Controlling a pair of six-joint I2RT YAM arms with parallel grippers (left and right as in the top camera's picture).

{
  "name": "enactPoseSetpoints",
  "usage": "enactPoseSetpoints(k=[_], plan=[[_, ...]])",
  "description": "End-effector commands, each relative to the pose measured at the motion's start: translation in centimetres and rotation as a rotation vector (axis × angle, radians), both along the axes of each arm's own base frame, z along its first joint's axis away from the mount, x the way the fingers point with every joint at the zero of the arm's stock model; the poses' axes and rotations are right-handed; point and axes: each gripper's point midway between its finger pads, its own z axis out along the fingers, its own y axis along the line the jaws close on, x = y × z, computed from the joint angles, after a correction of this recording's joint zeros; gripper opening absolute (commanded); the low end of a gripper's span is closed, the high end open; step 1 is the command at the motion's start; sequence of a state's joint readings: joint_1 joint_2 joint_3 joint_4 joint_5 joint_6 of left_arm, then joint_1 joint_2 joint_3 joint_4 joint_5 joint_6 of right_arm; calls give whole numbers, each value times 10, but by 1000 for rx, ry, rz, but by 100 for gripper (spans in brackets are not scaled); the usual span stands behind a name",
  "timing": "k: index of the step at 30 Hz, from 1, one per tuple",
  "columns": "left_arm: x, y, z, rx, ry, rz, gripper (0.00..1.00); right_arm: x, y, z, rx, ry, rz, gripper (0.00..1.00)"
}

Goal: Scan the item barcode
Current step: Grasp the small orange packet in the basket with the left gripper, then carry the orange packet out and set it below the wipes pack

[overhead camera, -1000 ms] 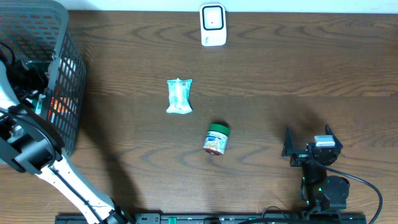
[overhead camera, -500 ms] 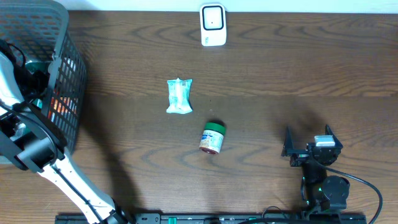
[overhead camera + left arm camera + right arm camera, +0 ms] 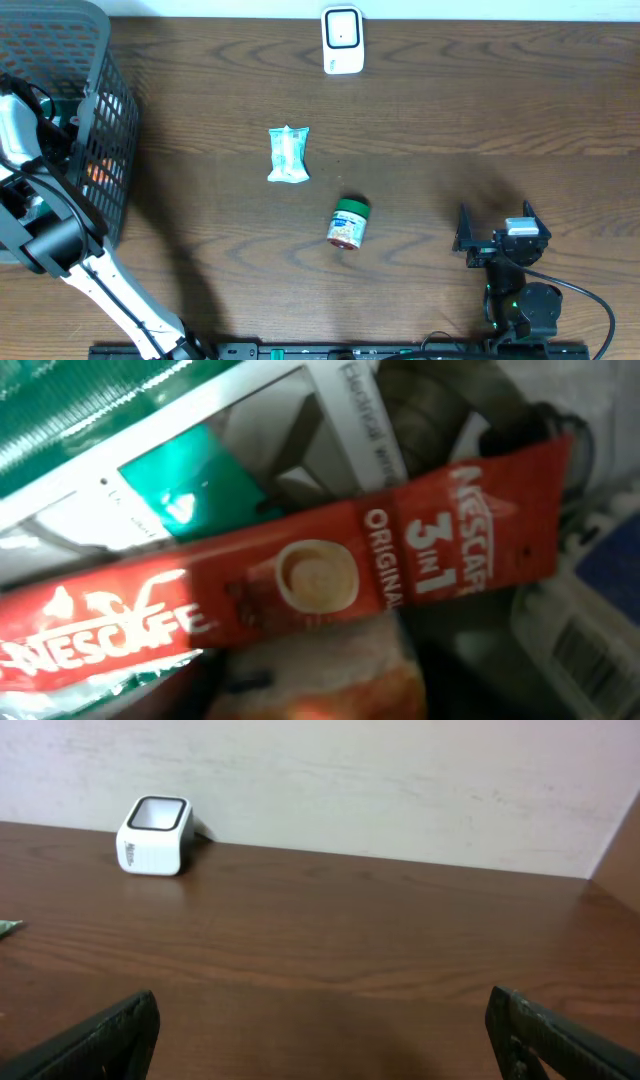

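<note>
Red Nescafé sachet (image 3: 300, 590) lay crowded among packets (image 3: 170, 500) inside the basket (image 3: 105, 110); left tool (image 3: 62, 150), grip unreadable, could drag neighbours out. Right tool (image 3: 496, 225), outside it, stood open.

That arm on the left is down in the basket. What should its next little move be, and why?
Probably pinch the orange-and-white pack and lift it clear of the basket. The wrist camera on the left arm shows that pack at its lower edge, beside other packs, and the white scanner stands across the table. Whether the fingers already touch it doesn't show.
</note>
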State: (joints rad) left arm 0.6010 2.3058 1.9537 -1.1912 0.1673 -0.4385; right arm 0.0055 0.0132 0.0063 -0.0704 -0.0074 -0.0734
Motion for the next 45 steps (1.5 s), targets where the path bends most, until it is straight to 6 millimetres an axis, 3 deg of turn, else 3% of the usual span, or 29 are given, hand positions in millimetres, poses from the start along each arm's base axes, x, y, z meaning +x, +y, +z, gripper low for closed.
enactPoseSetpoints(k=[1, 6, 9, 16, 20, 26, 30, 33, 36, 40, 45], plan=[[2, 2, 4, 11, -9, 11, 40, 0, 2, -2, -10, 6, 8, 99], [6, 5, 26, 44, -58, 11, 36, 0, 2, -2, -10, 6, 8, 99], [10, 9, 51, 90, -105, 12, 36, 0, 2, -2, -10, 6, 8, 99], [-4, 38, 144, 372, -204, 38, 36, 0, 2, -2, -10, 6, 8, 99], [-20, 42, 205, 516, -288, 68, 36, 0, 2, -2, -10, 6, 8, 99], [-42, 18, 282, 616, -446, 76, 36, 0, 2, -2, -10, 6, 8, 99], [-52, -21, 315, 632, -524, 17, 36, 0, 2, -2, -10, 6, 8, 99], [-53, -64, 320, 595, -539, -84, 36, 0, 2, -2, -10, 6, 8, 99], [-49, -109, 310, 532, -510, -217, 36, 0, 2, -2, -10, 6, 8, 99], [-41, -166, 279, 447, -432, -405, 36, 0, 1, -2, -10, 6, 8, 99], [-31, -225, 221, 383, -302, -578, 36, 0, 2, -2, -10, 6, 8, 99]])
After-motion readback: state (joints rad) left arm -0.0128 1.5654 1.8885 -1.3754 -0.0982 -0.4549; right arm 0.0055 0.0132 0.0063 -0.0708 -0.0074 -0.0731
